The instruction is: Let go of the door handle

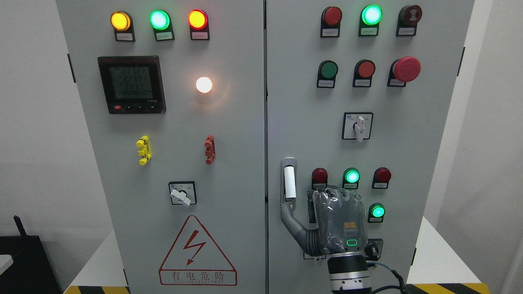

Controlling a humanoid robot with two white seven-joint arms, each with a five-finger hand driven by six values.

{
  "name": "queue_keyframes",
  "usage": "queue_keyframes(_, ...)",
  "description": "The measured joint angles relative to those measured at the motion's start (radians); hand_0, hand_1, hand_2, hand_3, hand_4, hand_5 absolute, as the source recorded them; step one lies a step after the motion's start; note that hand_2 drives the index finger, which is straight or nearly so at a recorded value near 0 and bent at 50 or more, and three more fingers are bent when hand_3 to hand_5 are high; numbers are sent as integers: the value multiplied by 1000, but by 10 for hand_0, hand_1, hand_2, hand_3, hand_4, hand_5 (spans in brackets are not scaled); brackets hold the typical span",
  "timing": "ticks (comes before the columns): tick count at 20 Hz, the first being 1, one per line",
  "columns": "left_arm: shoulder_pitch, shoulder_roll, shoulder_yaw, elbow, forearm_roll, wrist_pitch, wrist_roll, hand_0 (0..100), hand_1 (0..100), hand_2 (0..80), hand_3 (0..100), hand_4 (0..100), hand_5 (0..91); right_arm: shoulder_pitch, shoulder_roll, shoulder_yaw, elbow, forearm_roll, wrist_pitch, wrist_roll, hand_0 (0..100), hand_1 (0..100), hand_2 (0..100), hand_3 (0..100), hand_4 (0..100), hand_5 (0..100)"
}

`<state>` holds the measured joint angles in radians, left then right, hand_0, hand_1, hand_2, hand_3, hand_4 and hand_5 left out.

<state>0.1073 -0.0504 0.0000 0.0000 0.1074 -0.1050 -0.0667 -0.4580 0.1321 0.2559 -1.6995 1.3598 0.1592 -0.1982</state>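
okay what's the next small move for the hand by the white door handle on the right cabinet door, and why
Probably move the grey robot right hand slightly up at the grey cabinet door. Its thumb reaches up to the lower end of the white bar-shaped door handle, but the fingers look curled shut, not wrapped around it, so pressing the latch there with the thumb seems left.

Pale, plain walls point(32, 122) stand on the left and on the right point(490, 143) of the scene. A white platform point(433, 253) runs along the bottom on both sides, edged near the viewer with yellow-and-black hazard striping point(445, 288). At the lower left sits a dark box point(24, 261) with a thin black antenna point(19, 225) rising from it. Light is even and soft.
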Motion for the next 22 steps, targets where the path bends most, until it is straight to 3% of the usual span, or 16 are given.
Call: queue_keyframes(22,0,0,0,0,0,0,0,120,389,0,0,0,0,-22,1,0,21,-1,0,-4,343,270,1000,1000,917,971)
